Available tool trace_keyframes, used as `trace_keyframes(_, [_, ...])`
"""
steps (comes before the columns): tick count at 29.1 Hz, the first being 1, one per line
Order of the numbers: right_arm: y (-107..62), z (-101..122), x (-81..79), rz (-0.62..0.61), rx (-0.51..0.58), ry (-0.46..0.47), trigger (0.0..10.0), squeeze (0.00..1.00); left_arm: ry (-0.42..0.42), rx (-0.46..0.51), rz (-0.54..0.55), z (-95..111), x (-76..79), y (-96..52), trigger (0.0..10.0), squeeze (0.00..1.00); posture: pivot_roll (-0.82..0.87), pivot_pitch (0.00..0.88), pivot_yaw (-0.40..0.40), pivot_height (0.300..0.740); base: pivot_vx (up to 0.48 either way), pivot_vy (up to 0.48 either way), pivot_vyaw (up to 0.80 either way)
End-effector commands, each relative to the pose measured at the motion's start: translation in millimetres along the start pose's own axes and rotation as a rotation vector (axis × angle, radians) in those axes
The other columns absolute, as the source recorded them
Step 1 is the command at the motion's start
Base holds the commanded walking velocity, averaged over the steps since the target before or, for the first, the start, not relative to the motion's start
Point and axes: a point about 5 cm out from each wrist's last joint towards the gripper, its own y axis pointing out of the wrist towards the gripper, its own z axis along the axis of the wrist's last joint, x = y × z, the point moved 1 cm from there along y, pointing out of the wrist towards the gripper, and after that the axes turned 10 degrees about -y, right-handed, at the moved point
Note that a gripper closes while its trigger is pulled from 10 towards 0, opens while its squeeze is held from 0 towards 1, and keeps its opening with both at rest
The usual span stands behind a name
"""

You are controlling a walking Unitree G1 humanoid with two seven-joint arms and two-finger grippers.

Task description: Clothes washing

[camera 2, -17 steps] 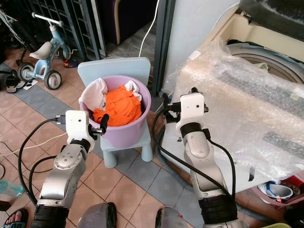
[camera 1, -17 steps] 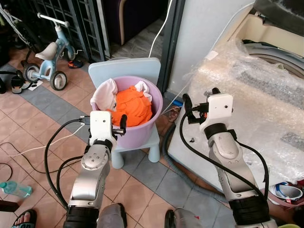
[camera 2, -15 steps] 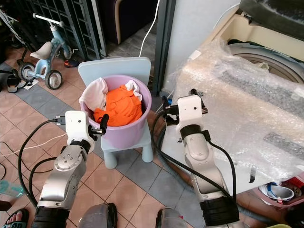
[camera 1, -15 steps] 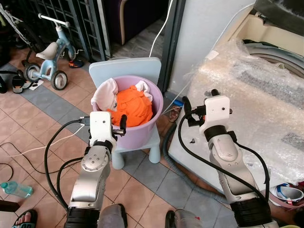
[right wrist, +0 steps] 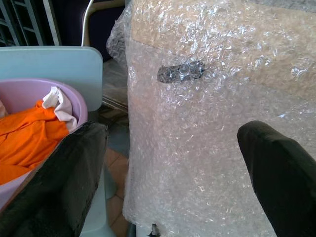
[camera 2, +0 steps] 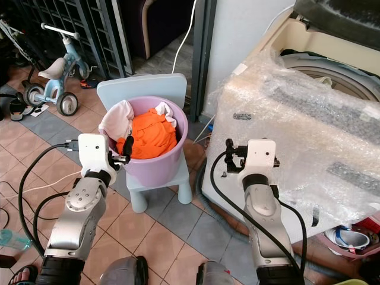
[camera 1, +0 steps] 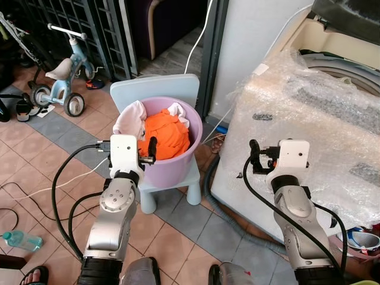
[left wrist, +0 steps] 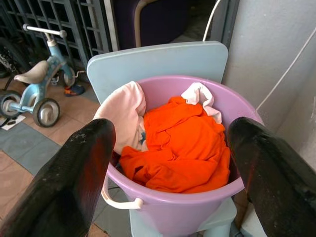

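Tiled floor below, left gripper (left wrist: pixel 168 163) gapes before the purple bucket (left wrist: pixel 197 207); right gripper (right wrist: pixel 173 163) gapes, empty.

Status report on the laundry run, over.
Left gripper open at the purple bucket rim, holding nothing. Right gripper open, beside the bubble-wrapped washer. Orange garment in the bucket, untouched.

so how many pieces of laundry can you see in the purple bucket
3: an orange garment in the middle, a pale pink one over the robot's-left rim, a white one at the back. More may lie underneath.
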Motion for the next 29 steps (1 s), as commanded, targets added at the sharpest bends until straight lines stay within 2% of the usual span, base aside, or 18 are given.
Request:
trace_keyframes(1, [0.5,-2,-4.7,0.016,-0.008,0.004,10.0,0.00,0.000,0.002,0.013,0,-3.7,-4.3,10.0,0.00,0.02,0.098,0.002,0.740,0.000,0.000,0.00])
trace_keyframes(4, [-1.6,-5,-10.1,0.064,-0.041,0.144,10.0,0.00,-0.009,0.033,0.004,0,-0.5,-8.9,10.0,0.00,0.02,0.099,0.002,0.740,0.000,0.000,0.00])
trace_keyframes(6, [-1.8,-6,-10.0,0.070,-0.032,0.154,10.0,0.00,0.005,0.072,-0.012,2,-0.8,-11.8,10.0,0.00,0.02,0.099,0.001,0.740,0.000,0.000,0.00])
trace_keyframes(8, [-1.9,-5,-7.5,0.061,-0.018,0.147,10.0,0.00,-0.007,0.083,0.005,3,-6.8,-12.8,10.0,0.00,0.02,0.103,0.002,0.740,0.000,0.000,0.00])
trace_keyframes(12, [-4.4,-5,-2.6,0.045,0.032,0.098,10.0,0.00,0.046,0.125,-0.008,3,-18.5,-14.4,10.0,0.00,0.02,0.093,0.003,0.740,0.000,0.000,0.00])
trace_keyframes(13, [-5.6,-9,-3.2,0.039,0.027,0.035,10.0,0.00,0.038,0.092,0.016,-5,-26.3,-14.0,10.0,0.00,0.02,0.080,0.007,0.740,0.000,0.000,0.00])
trace_keyframes(15, [-6.9,-11,-5.6,0.046,0.045,0.011,10.0,0.00,0.025,0.084,0.026,-9,-32.3,-13.7,10.0,0.00,0.01,0.064,0.013,0.740,0.000,0.000,0.00])
trace_keyframes(16, [-7.4,-12,-6.4,0.048,0.050,0.012,10.0,0.00,0.022,0.085,0.025,-9,-33.4,-13.9,10.0,0.00,0.01,0.064,0.013,0.740,0.000,0.000,0.00])
trace_keyframes(17, [-9.4,-14,-10.3,0.074,0.055,0.064,10.0,0.00,0.049,0.091,0.024,-11,-36.6,-13.1,10.0,0.00,0.01,0.047,0.018,0.740,0.000,0.000,0.00])
trace_keyframes(19, [-9.8,-20,-12.2,0.067,0.038,0.056,10.0,0.00,0.064,0.081,0.032,-16,-40.8,-10.6,10.0,0.00,0.00,0.030,0.023,0.740,0.000,0.000,0.00])
trace_keyframes(21, [-8.4,-32,-12.7,0.052,-0.005,0.067,10.0,0.00,0.106,0.060,0.026,-24,-38.9,-9.0,10.0,0.00,0.00,0.000,0.026,0.740,0.000,0.000,0.00])
trace_keyframes(23, [-6.9,-38,-12.6,0.046,-0.021,0.080,10.0,0.00,0.147,0.080,-0.015,-25,-31.4,-10.3,10.0,0.00,0.00,0.000,0.032,0.740,0.000,0.000,0.00])
trace_keyframes(26, [-2.9,-40,-11.7,0.036,-0.015,0.062,10.0,0.00,0.137,0.096,-0.049,-23,-24.2,-10.3,10.0,0.00,0.00,0.000,0.038,0.740,0.000,0.000,0.00])
trace_keyframes(27, [-0.2,-39,-14.4,0.042,-0.004,0.045,10.0,0.00,0.146,0.130,-0.046,-20,-24.4,-8.4,10.0,0.00,0.00,0.000,0.052,0.740,0.000,0.000,0.00])
trace_keyframes(29, [0.3,-37,-16.9,0.042,0.006,0.055,10.0,0.00,0.132,0.135,-0.023,-18,-27.1,-7.8,10.0,0.00,0.00,0.019,0.054,0.740,0.000,0.000,0.00])
